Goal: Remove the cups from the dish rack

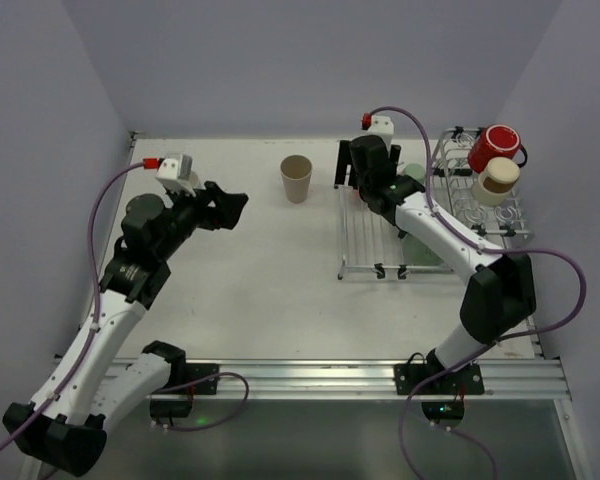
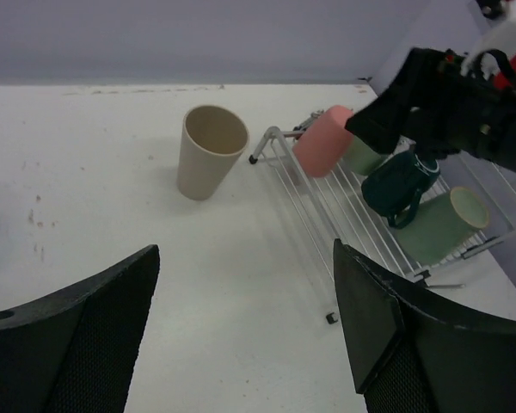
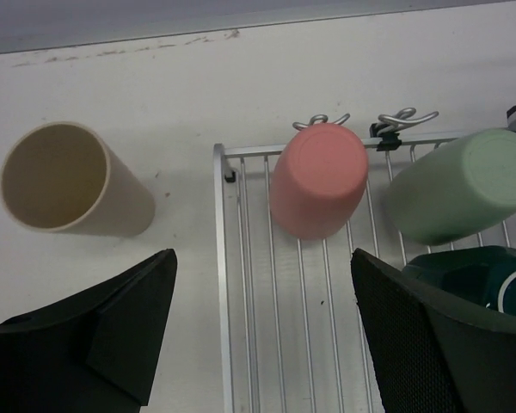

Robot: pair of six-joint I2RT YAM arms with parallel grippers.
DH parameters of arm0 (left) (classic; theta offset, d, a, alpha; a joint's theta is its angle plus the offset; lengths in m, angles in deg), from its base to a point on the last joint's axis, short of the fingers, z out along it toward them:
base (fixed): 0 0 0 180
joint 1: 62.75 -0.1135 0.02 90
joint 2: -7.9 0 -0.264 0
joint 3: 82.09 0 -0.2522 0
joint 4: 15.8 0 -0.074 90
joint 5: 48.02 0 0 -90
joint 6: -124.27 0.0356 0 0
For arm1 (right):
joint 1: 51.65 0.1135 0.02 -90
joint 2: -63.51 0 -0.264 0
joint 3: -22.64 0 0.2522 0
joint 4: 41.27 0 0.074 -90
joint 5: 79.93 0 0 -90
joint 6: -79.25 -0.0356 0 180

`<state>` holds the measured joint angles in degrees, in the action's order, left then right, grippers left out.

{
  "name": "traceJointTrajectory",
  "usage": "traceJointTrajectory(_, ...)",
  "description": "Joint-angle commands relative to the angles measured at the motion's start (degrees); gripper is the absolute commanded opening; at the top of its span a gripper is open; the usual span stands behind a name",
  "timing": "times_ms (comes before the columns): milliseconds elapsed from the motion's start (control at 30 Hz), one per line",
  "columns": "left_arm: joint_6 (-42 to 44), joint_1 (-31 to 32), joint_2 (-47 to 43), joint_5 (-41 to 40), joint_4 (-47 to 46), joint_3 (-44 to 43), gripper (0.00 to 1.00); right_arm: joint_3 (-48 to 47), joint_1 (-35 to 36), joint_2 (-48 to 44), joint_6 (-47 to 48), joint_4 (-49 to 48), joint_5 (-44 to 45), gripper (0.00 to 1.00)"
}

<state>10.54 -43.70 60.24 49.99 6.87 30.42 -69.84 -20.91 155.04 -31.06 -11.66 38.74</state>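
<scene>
Right tool (image 3: 262,258) (jaws apart, empty) hovers with the pink cup (image 3: 318,176) just ahead.

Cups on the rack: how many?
6: pink cup, sage cup, second sage cup, teal mug on the flat grid; red mug, cream cup on the raised loops. Right arm may hide more.

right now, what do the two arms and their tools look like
Left arm and right arm: white links, black joints, a purple cable looping along each. Left tool and right tool: broad black fingers with mesh-textured pads. White blocks with red caps top both wrists.
</scene>
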Motion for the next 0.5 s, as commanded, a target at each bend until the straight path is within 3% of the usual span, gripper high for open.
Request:
traceJointTrajectory(0, -0.54, -0.42, -6.86, 7.89, -1.09, 6.35, 0.85, -4.68, -1.91, 4.35, 0.98, 0.23, 5.78, 0.84)
traceJointTrajectory(233, 3.16, -0.42, -17.87, 11.24, 1.64, 14.09, 0.87, -12.77, -5.25, 13.30, 2.65, 1.81, 5.87, 0.86)
traceJointTrajectory(467, 4.91, -0.50, -17.80, 12.56, 0.32, 16.39, 0.88, -17.25, -7.89, 19.12, 0.63, 3.65, 2.72, 0.88)
